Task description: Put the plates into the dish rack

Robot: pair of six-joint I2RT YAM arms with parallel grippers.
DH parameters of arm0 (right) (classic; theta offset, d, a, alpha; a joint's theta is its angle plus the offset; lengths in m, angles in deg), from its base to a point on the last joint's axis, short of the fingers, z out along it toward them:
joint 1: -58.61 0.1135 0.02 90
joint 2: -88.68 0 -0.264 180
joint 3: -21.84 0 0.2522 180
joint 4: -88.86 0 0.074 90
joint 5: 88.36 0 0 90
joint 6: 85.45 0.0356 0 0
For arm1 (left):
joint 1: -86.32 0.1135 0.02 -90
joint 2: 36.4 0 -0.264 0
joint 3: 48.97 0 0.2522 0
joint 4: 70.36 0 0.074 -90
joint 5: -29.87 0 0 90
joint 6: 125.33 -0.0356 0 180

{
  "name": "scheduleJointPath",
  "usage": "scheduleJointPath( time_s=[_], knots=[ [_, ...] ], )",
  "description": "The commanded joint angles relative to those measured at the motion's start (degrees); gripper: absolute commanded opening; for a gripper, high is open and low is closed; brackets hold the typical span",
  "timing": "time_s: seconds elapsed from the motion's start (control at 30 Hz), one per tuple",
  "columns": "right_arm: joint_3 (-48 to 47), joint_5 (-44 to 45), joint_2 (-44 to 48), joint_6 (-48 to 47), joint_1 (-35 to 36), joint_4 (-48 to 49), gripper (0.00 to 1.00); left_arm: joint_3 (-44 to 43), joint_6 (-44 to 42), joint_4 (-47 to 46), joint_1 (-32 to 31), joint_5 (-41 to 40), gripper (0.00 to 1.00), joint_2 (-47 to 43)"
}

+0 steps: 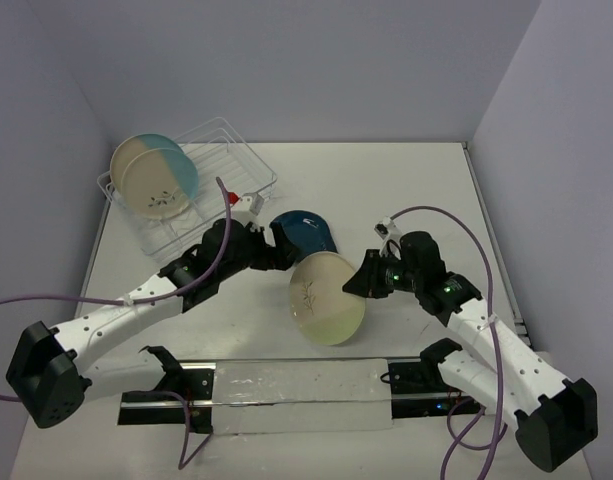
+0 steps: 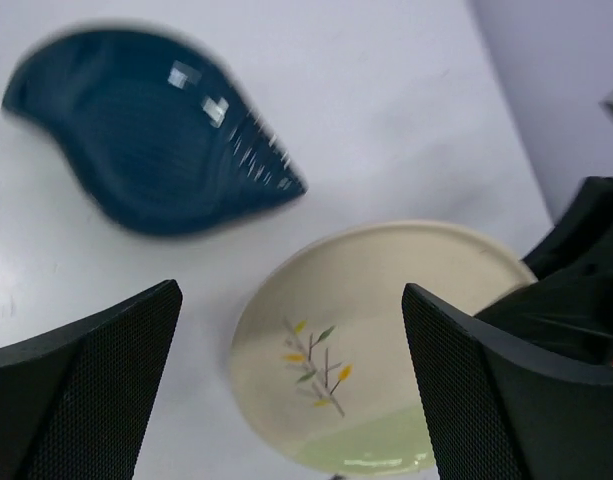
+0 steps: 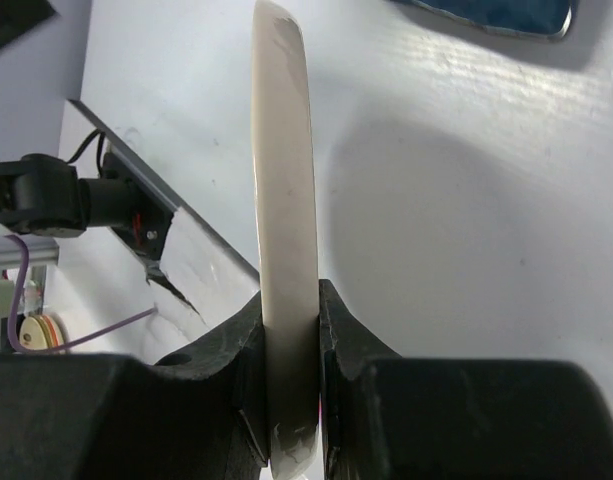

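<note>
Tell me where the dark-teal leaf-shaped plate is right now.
The teal plate lies on the table near the top view's centre, beside the left gripper, right of the dish rack and just beyond the cream plate.

Left tool spread wide, right tool clamped on cream plate rim, both arms angled inward
</note>
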Motion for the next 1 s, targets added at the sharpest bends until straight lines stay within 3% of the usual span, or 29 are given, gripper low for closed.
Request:
scheduleJointPath(
  time_s=[0.0, 0.2, 0.3, 0.37, 0.43, 0.6, 0.73, 0.87, 0.97],
  knots=[
    [-6.5, -4.5, 1.7, -2.3, 0.3, 7.8, 0.00, -3.2, -15.1, -14.8, 0.9, 8.1, 0.99, -0.4],
    [-9.8, -7.3, -3.0, -6.0, 0.3, 8.8, 0.00, -10.9, -43.8, -13.1, 3.3, 29.4, 0.99, 2.3],
    [-10.9, -8.3, -4.6, -8.3, 0.3, 8.6, 0.00, -16.5, -47.7, -9.0, 7.6, 36.3, 0.99, 5.1],
    [-10.9, -9.1, -5.4, -10.4, 0.2, 8.9, 0.00, -20.4, -49.5, -9.5, 12.1, 51.4, 0.99, 8.5],
    [-11.1, -8.3, -5.3, -11.5, 0.3, 9.0, 0.00, -26.5, -56.7, -4.5, 13.0, 58.2, 0.99, 12.6],
    [-12.1, -8.2, -4.4, -12.9, 0.3, 9.1, 0.00, -49.3, -70.6, 26.9, 13.1, 58.2, 0.99, 25.4],
    [-13.2, -9.3, -5.3, -14.4, 0.3, 9.2, 0.00, -61.3, -82.8, 43.9, 13.1, 59.7, 0.99, 33.3],
    [-14.5, -10.9, -6.3, -16.0, 0.5, 9.2, 0.00, -66.9, -91.9, 59.2, 13.0, 60.4, 0.99, 38.7],
    [-14.9, -10.7, -6.7, -16.7, 0.5, 9.4, 0.00, -66.0, -96.6, 63.4, 12.8, 59.8, 0.99, 39.0]
  ],
)
